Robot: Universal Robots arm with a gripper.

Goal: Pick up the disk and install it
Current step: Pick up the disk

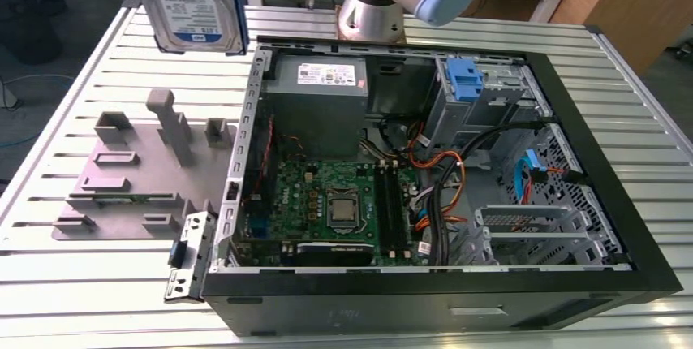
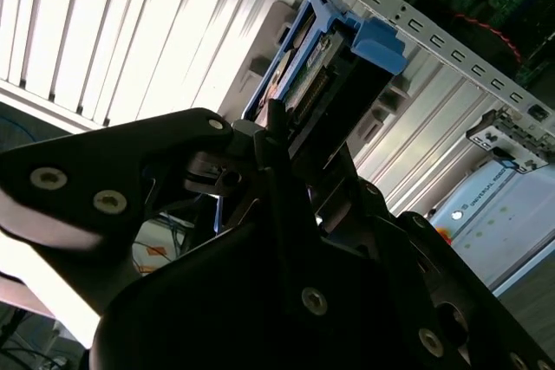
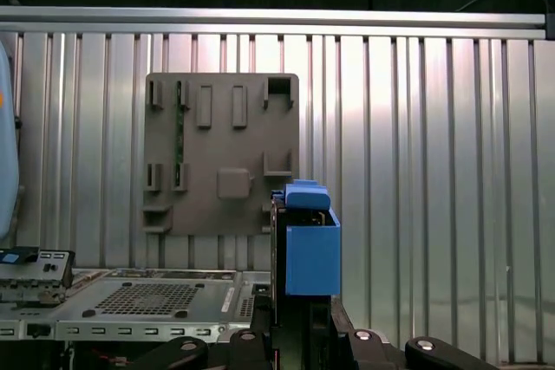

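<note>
The disk [image 1: 195, 4], a silver drive with a white-and-blue label and blue side rails, hangs upright in the air above the far left corner of the table in the exterior view. It is to the left of the open computer case [image 1: 606, 146] and beyond the grey fixture plate [image 1: 130, 170]. In the second wrist view my gripper [image 2: 286, 132] is shut on the disk [image 2: 334, 71], its black fingers clamping the drive's edges. The first wrist view shows the disk [image 3: 308, 249] edge-on, blue handle outward, rising from my gripper [image 3: 302, 316].
Inside the case a drive bay with an upright blue latch [image 1: 463, 81] stands at the far right, beside the grey power supply [image 1: 320, 81]. Motherboard [image 1: 324, 203] and loose cables [image 1: 444, 162] fill the case floor. The arm's base [image 1: 374, 16] stands behind the case. The fixture plate [image 3: 221, 153] lies below the disk.
</note>
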